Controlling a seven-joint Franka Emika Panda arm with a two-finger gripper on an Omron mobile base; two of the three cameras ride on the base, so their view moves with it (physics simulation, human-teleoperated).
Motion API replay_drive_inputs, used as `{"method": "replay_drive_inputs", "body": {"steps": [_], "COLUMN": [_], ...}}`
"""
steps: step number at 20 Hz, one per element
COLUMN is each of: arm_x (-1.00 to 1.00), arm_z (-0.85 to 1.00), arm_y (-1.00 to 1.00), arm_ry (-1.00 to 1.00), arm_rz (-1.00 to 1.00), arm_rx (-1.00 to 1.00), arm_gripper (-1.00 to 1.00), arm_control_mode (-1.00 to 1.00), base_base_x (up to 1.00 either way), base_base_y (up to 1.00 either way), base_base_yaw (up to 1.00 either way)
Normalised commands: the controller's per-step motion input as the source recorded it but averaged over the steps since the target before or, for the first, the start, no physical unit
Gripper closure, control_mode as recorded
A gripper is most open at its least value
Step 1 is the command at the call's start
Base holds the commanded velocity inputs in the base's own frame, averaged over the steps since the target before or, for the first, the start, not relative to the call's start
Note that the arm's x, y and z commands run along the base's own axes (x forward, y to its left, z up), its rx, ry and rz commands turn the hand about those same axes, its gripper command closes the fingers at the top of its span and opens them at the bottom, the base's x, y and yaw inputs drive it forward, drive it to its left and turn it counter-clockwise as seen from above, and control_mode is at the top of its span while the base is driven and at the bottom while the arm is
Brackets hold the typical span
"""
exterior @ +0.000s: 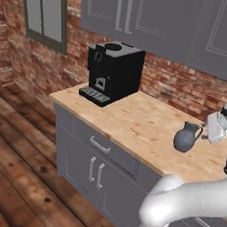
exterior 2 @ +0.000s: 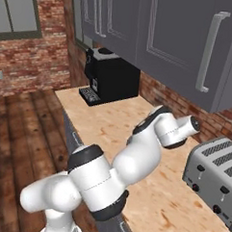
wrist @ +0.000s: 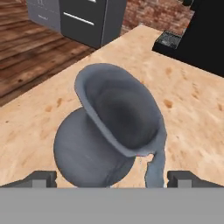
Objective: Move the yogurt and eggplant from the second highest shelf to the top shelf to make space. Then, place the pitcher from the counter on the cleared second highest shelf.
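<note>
From where I sit, the pitcher (wrist: pixel 109 131) stands upright on the table (exterior: pixel 139 124), well right of the coffee machine (exterior: pixel 113 71), and my hand (wrist: pixel 111 178) hovers beside it, on the handle side, with the fingers spread wide, holding nothing. My worry is the bulbous belly: if I close too high on the sloping neck, it could squirt out or tip toward the table edge. The thin handle may also foul one finger. I can read no brand, label or writing on anything here, the toaster (exterior 2: pixel 213 173) included.
</note>
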Motion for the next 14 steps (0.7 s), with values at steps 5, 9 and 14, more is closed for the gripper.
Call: {"method": "replay_drive_inputs", "body": {"steps": [5,9,14], "arm_x": [0.01,0.0,-0.01], "arm_z": [-0.17,-0.15,-0.02], "arm_y": [-0.18,0.01,0.15], "arm_ry": [0.0,-0.02,-0.01], "arm_rz": [0.08,0.11,0.09], "arm_rx": [0.0,-0.03,-0.05], "arm_gripper": [-1.0,-1.0,-1.0], "arm_control_mode": [-1.0,-1.0,-1.0], "base_base_x": [0.0,0.0,0.0], "base_base_y": [0.0,0.0,0.0], "base_base_yaw": [0.0,0.0,0.0]}}
